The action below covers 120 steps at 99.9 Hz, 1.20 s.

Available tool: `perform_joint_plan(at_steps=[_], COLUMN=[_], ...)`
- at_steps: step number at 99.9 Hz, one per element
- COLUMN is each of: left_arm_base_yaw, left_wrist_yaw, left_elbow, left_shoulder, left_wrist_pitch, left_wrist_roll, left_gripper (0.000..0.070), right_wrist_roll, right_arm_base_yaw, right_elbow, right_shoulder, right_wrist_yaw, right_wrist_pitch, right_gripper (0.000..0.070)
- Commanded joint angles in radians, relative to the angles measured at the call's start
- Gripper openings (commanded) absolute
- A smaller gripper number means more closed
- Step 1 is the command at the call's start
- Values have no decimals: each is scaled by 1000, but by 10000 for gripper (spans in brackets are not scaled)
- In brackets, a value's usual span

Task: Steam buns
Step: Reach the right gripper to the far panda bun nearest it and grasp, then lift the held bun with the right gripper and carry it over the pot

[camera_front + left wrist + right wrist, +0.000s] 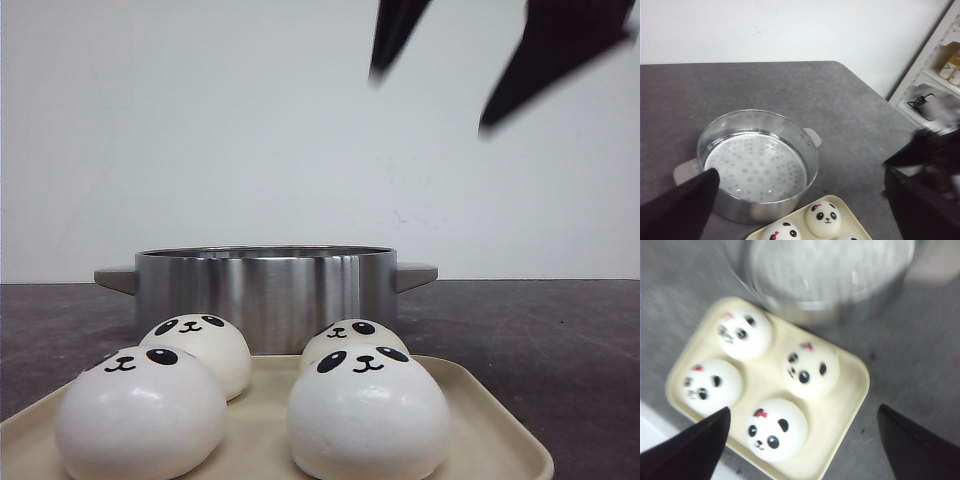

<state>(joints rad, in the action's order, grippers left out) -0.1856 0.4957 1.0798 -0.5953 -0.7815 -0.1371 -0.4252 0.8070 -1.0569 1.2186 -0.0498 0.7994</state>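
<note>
The buns look smooth and glossy white, with black printed faces that catch soft highlights. The pot is brushed metal with a satin sheen outside and a shiny perforated floor inside, and its handles are matt grey. The tray looks like smooth cream plastic; the table is matt, faintly mottled dark grey.

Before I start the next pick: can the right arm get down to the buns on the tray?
Probably yes. The right end effector hangs open above the buns on the tray, nothing between.
</note>
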Motion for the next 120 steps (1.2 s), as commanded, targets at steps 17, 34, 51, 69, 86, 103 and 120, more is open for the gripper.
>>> perform_joint_plan(at_steps=[17,34,51,69,86,103,120], left_arm_base_yaw=[-37,-57,-78,-95,-99,-112,-117], left_wrist_yaw=[-2,-3,-6,-31,-35,-47,-48], left_elbow=[13,13,13,13,13,13,13], left_shoulder=[-5,-5,-5,-5,-5,-5,-5], left_wrist_pitch=[6,-10,-19,-19,-18,-20,-21], left_wrist_roll=[13,13,13,13,13,14,14], left_gripper=[643,638,638,638,638,638,638], right_wrist_roll=[-91,-91,-102,-119,-141,-139,-136], right_arm_base_yaw=[-6,-6,-6,-12,-15,-19,-24], right_elbow=[-22,-22,-23,-23,-23,-23,-25], right_shoulder=[261,364,424,466,512,523,515], right_wrist_yaw=[-3,-11,-11,-22,-31,-32,-31], right_wrist_pitch=[-33,-109,-177,-203,-227,-216,-195], right_gripper=[590,570,531,522,361,0,0])
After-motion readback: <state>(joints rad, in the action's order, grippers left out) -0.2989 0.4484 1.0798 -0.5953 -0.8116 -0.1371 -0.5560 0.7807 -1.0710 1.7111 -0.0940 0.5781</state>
